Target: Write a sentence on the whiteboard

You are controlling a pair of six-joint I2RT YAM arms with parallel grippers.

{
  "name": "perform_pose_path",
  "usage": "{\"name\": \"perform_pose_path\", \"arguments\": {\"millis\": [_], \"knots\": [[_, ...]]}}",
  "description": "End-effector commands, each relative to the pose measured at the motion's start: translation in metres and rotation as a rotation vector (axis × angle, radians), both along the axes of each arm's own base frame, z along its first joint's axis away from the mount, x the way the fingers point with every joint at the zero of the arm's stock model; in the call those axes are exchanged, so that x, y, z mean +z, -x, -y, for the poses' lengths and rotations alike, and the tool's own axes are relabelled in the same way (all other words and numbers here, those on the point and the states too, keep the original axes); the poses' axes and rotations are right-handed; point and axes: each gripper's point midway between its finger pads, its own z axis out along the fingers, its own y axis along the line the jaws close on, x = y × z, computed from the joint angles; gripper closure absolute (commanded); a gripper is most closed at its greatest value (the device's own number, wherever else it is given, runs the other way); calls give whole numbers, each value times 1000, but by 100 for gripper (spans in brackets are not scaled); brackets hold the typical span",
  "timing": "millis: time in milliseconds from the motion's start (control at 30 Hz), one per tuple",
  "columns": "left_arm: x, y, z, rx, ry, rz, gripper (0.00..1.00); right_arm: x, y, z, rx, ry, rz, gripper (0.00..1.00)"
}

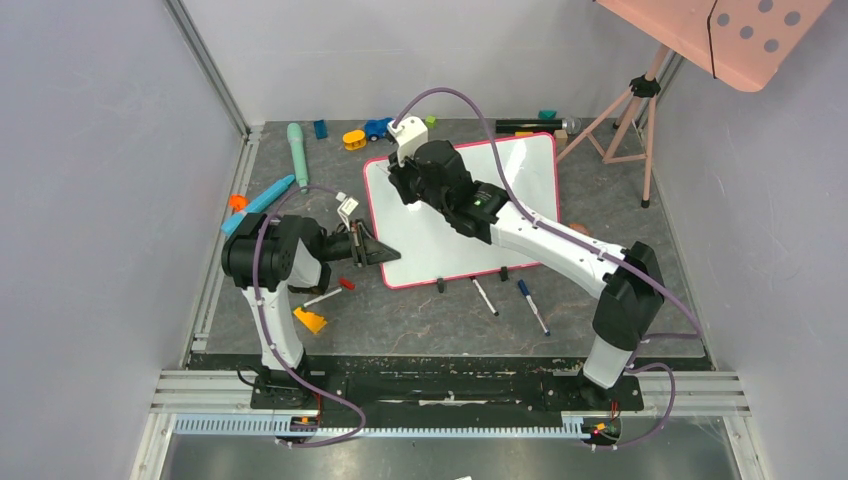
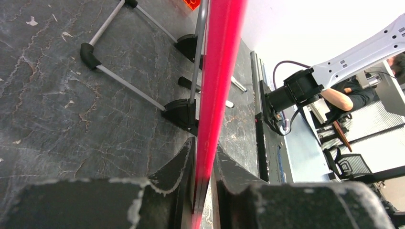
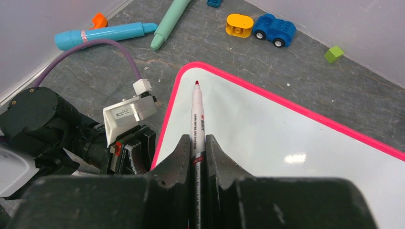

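At mid-left, the left gripper (image 1: 385, 252) pinches the whiteboard (image 1: 520, 180) by its rim; likely stiff, light, slippery. The right gripper (image 3: 198, 139) clamps a marker (image 3: 197, 109).

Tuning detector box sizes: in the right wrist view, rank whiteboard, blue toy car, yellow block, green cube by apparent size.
1. whiteboard, nearest too
2. blue toy car
3. yellow block, a bit smaller
4. green cube

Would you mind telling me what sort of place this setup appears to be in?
Probably a robotics lab's enclosed test cell: plain grey walls box in the tabletop, the left arm and right arm are mounted at an aluminium rail, and office chairs show beyond it in the left wrist view.
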Motion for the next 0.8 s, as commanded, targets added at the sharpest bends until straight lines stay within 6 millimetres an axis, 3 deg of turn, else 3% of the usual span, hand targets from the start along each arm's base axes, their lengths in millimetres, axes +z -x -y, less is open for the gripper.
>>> {"name": "perform_pose_path", "arguments": {"millis": [0,233,567,767], "knots": [[0,2,0,-23,-7,89,81,32,1,5,-2,-63,59,100],[2,0,-1,-10,-8,99,98,33,1,3,0,-67,59,100],[-4,-10,0,14,-11,100,98,35,-1,6,-12,-66,68,100],[-2,-6,-3,62,-39,206,98,36,2,9,-11,-71,66,100]]}}
